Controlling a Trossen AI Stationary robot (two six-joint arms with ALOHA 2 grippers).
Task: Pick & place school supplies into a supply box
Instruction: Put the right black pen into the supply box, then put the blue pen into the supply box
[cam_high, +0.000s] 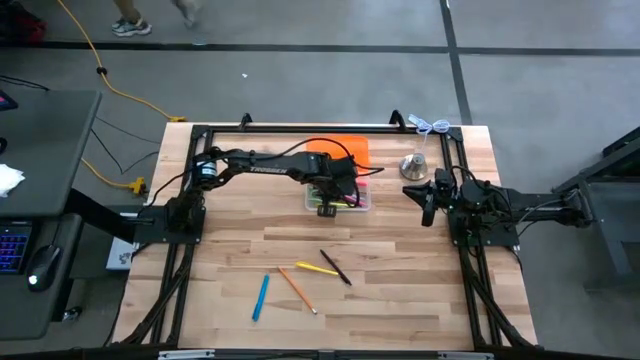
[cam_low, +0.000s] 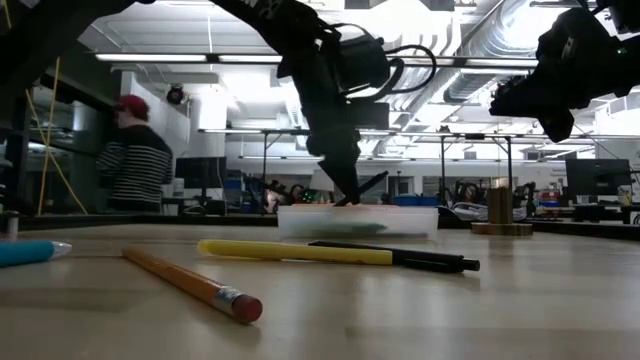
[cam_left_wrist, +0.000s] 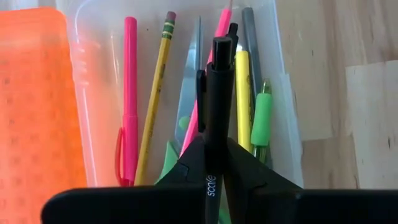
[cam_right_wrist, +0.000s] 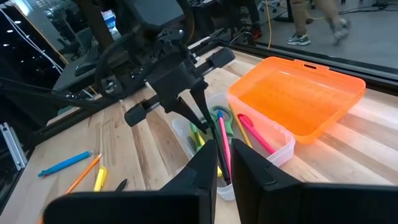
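Left end effector (cam_high: 328, 197) above wooden table (cam_high: 400, 280).

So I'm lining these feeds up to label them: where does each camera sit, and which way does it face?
High view: overhead, facing straight down; both arms show, left pincer over the clear tub.
Low view: tabletop height, facing across the table; arms hang in from above.
Left wrist view: on the left arm, facing into the tub; its fingers pinch a black pen.
Right wrist view: on the right arm, facing the left arm; right pincer in front.
Shared: tub and orange lid.
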